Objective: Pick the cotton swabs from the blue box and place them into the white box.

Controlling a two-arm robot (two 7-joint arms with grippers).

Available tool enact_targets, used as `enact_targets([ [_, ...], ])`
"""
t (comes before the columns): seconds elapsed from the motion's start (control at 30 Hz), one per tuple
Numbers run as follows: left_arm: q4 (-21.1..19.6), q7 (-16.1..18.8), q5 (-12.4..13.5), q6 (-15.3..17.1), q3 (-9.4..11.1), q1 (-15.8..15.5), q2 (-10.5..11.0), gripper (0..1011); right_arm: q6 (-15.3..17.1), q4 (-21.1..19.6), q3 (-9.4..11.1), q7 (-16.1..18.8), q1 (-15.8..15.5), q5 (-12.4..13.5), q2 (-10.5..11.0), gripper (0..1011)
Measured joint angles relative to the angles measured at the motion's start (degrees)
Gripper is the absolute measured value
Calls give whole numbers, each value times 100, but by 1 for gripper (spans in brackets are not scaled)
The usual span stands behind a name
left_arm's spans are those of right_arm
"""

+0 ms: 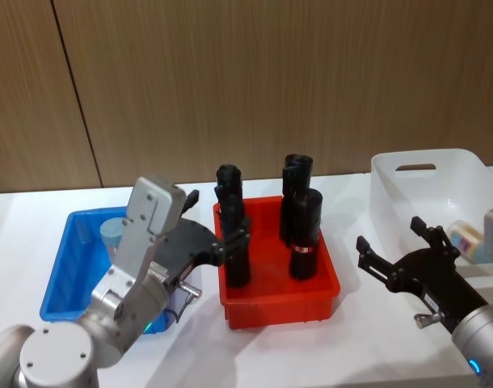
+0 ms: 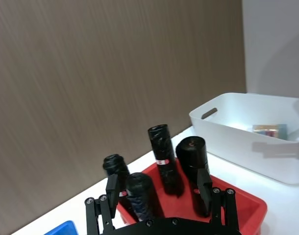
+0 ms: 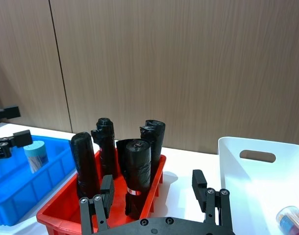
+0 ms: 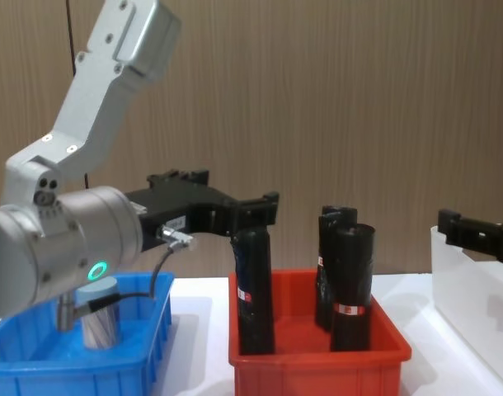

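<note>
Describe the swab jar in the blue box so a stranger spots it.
Look in the blue box, left of the red bin. The cotton swabs are the short clear jar with a pale lid, unlike the tall black rolls nearby.

Swab jar point(image 1: 111, 235) in blue box point(image 1: 59, 279), second jar point(image 1: 466, 241) in white box point(image 1: 396, 198)

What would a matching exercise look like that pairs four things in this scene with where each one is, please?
Things:
1. upright cotton swab jar
2. black rolls
3. left gripper
4. right gripper

Places:
A. standing in the red bin
B. at the left side of the white box
C. inside the blue box
D. raised over the red bin's left side

Pairs: 1-C, 2-A, 3-D, 4-B
</note>
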Motion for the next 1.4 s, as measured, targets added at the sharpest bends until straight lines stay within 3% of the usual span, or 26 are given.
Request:
enact_targets([
  [0.4, -408, 729, 213, -204, 68, 422, 184, 1004, -3, -4, 4, 3, -1, 0, -3, 1001],
  [0.73, -447, 800, 233, -225, 74, 461, 202, 1004, -6, 36, 9, 40, 31, 0, -15, 1001],
  [1.4, -444, 800, 232, -222, 71, 461, 201, 1004, -43, 654, 61, 535, 498, -26, -142, 1001],
])
